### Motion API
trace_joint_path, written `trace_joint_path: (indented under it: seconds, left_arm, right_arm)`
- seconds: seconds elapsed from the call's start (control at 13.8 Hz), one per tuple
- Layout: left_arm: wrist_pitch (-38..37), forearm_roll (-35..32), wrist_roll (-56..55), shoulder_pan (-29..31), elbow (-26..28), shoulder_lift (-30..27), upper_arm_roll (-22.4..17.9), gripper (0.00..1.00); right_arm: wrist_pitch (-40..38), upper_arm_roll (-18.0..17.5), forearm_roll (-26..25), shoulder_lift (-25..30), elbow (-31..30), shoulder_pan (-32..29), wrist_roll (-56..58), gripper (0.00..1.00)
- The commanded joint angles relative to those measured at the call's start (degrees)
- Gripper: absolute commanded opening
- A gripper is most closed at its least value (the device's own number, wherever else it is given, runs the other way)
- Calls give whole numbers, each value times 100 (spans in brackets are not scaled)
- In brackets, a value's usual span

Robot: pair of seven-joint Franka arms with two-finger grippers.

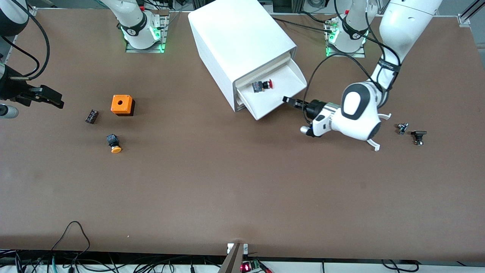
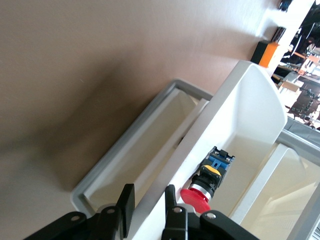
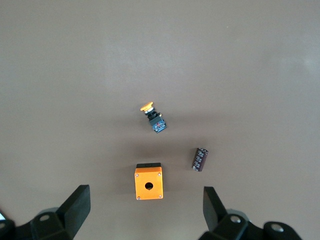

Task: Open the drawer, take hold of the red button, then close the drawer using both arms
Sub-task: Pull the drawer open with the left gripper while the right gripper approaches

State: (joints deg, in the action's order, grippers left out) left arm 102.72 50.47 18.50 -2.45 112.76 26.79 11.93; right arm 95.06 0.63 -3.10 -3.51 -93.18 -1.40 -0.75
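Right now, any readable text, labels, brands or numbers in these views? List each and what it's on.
None readable.
Left arm: a black band carries small print, too small to read.
Right arm: the same kind of band, too small to read.
Cabinet, drawer, red button, orange box: no markings visible.

A wide brown bench [image 1: 242,189] fills nearly the whole front view, its matte top evenly lit with faint pale patches. Along the edge nearest the front camera, black cables [image 1: 72,242] loop and trail over a white strip. Grey metal framing [image 1: 464,17] and clutter show at the corner by the left arm's end.
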Motion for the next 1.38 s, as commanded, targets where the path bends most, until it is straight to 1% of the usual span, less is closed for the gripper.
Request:
trace_joint_path:
  seconds: [0.0, 0.07, 0.15, 0.29, 0.44, 0.51, 0.58, 0.73, 0.87, 0.94, 1.02, 1.09, 1.16, 1.31]
  left_arm:
    - [-50, -213, -83, 78, -61, -157, -330, 0]
    - [-33, -195, -101, 86, -88, -157, -349, 47]
    - [-33, -152, -40, 95, -140, -183, -340, 99]
    - [-7, -151, -39, 139, -141, -428, -349, 100]
    - [466, -221, -48, 139, -140, -682, -349, 100]
    - [529, -282, -83, 139, -149, -797, -358, 100]
    - [556, -387, -101, 165, -123, -1059, -523, 100]
    - [617, -512, -101, 183, -132, -1438, -927, 100]
    - [662, -547, -75, 235, -123, -1737, -1043, 100]
    - [662, -738, -75, 288, -106, -1895, -1087, 100]
    - [644, -1123, -66, 332, -114, -2080, -1200, 100]
    - [592, -1762, -83, 333, -166, -2438, -1393, 100]
    - [469, -2064, -92, 324, -202, -2616, -1430, 100]
    - [66, -2636, -136, 306, -552, -2775, -1483, 100]
  right_arm:
    - [39, -36, 108, 35, -69, -1, -13, 100]
    - [31, -36, 117, 9, -69, 8, -4, 100]
    - [39, -45, 117, 0, -60, 43, -4, 100]
    - [92, -45, 125, -18, -43, 201, 39, 100]
    - [153, -45, 239, -157, 10, 437, 84, 100]
    - [215, -45, 257, -271, 62, 604, 84, 100]
    - [302, -45, 266, -403, 124, 797, 84, 100]
    - [626, -45, 511, -702, 230, 1193, 92, 100]
    - [830, -45, 705, -1000, 413, 1763, 119, 100]
    - [830, -45, 766, -1106, 589, 2018, 145, 100]
    - [839, -45, 784, -1238, 695, 2247, 145, 100]
    - [1004, -36, 767, -1396, 783, 2771, 154, 100]
    - [1180, -36, 758, -1467, 784, 3046, 154, 100]
    - [1680, -36, 767, -1616, 871, 3539, 163, 100]
